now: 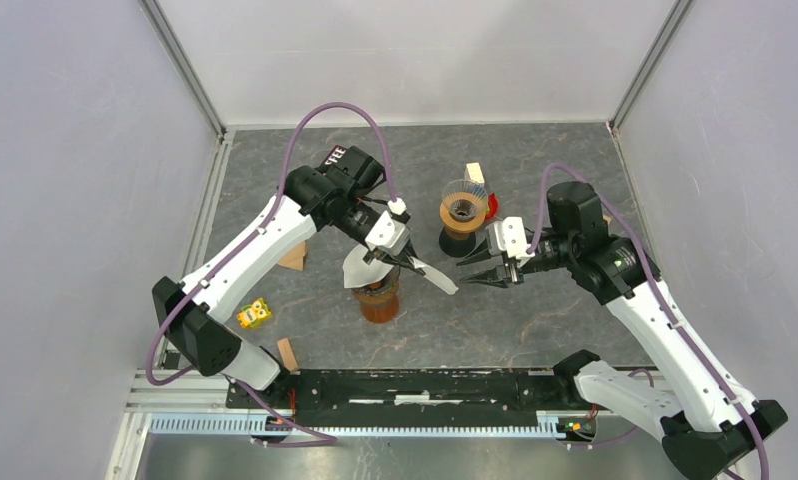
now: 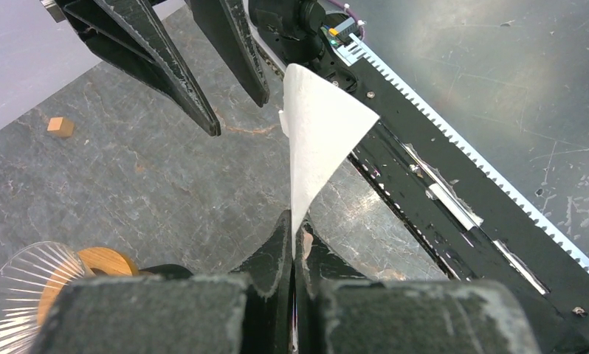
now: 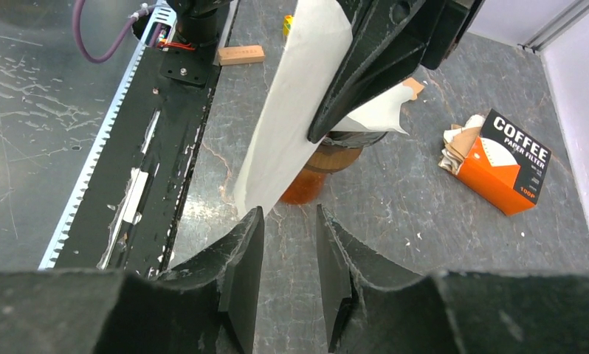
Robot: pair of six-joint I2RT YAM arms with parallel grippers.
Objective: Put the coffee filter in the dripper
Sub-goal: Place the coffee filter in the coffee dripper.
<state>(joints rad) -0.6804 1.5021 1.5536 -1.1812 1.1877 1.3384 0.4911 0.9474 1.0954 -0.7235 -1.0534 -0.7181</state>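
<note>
**One filter held, two brewers on the table**

The left gripper (image 1: pixel 415 265) is clamped on the point of one white filter (image 1: pixel 443 283), holding it in the air between the two arms. The right gripper (image 1: pixel 465 272) faces it with its fingers apart, holding nothing. The filter's free edge lies just beside them.

The top view shows two brewers. A glass dripper (image 1: pixel 463 210) with a wooden collar stands on a black base, with no paper in it. An amber carafe (image 1: pixel 378 300) below the left gripper carries a second filter (image 1: pixel 363 268). Also there are three wooden blocks (image 1: pixel 288 353), possibly a fourth behind the right arm, and one yellow item (image 1: pixel 254 314).

Only the right wrist view shows the orange filter box (image 3: pixel 509 166), with loose papers spilling out beside it. In the top view the left arm mostly hides it. Only the left wrist view shows the pinch itself, with the pads (image 2: pixel 277 251) closed on the paper's tip.
</note>
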